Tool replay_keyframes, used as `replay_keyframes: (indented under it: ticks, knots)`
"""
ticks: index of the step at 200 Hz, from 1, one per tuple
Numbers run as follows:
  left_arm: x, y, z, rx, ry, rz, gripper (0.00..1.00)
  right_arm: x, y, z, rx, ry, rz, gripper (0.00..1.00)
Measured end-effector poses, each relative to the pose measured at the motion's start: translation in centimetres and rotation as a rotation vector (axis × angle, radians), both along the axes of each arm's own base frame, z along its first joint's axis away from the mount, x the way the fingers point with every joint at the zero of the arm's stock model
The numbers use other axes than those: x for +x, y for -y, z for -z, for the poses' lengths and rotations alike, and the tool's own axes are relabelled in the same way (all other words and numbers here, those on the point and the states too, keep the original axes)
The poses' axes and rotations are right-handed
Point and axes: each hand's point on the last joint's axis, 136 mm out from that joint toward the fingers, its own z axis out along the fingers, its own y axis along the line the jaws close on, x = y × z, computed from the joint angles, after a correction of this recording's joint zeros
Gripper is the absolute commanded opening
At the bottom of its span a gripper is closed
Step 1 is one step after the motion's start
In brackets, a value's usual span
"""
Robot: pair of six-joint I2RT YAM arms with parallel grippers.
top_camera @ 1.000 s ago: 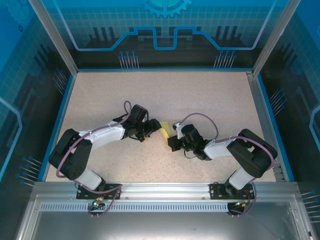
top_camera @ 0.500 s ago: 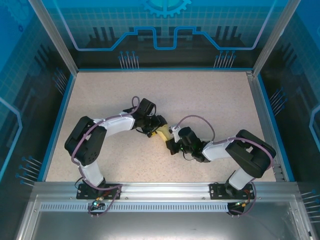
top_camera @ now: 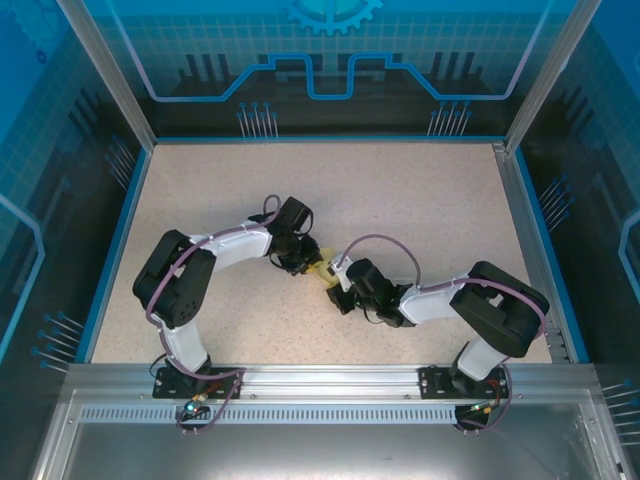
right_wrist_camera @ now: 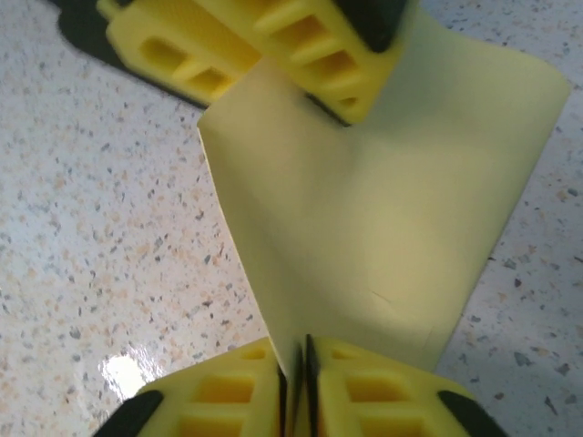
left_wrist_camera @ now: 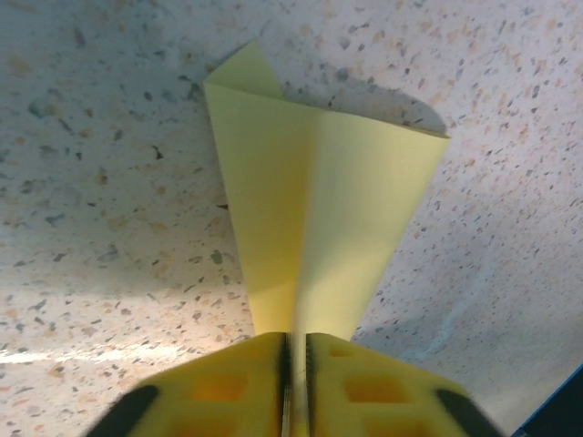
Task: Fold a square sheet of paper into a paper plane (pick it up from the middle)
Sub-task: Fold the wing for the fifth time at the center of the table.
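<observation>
Paper plane (left_wrist_camera: pixel 319 200) spans left jaws to right jaws; narrow end in left.

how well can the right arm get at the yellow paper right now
Likely yes: the right gripper looks pinched on one edge of the yellow paper. The left gripper clamps the opposite end, so nothing seems to block the right arm's side.

Your right hand (right_wrist_camera: pixel 293 350) pinches the near edge of the paper plane (right_wrist_camera: pixel 383 228). The left hand (right_wrist_camera: pixel 273 73) clamps the plane's far edge, with the speckled table (right_wrist_camera: pixel 100 246) beneath it.
</observation>
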Motion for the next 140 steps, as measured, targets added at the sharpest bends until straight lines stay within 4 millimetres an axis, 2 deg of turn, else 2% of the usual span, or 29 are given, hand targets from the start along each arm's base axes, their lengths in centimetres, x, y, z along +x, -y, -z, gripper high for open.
replay_keyframes:
  ticks: [21, 67, 140]
  knots:
    - [-0.2, -0.1, 0.0, 0.006, -0.009, 0.001, 0.03, -0.4, -0.2, 0.1, -0.057, 0.020, -0.027, 0.25]
    - [-0.1, -0.1, -0.2, 0.005, -0.008, 0.001, 0.01, -1.2, -1.1, -0.6, -0.209, 0.111, -0.078, 0.26]
    - [0.0, -0.1, -0.3, 0.006, -0.010, 0.000, 0.00, -0.9, 0.1, 0.1, -0.399, 0.185, -0.043, 0.27]
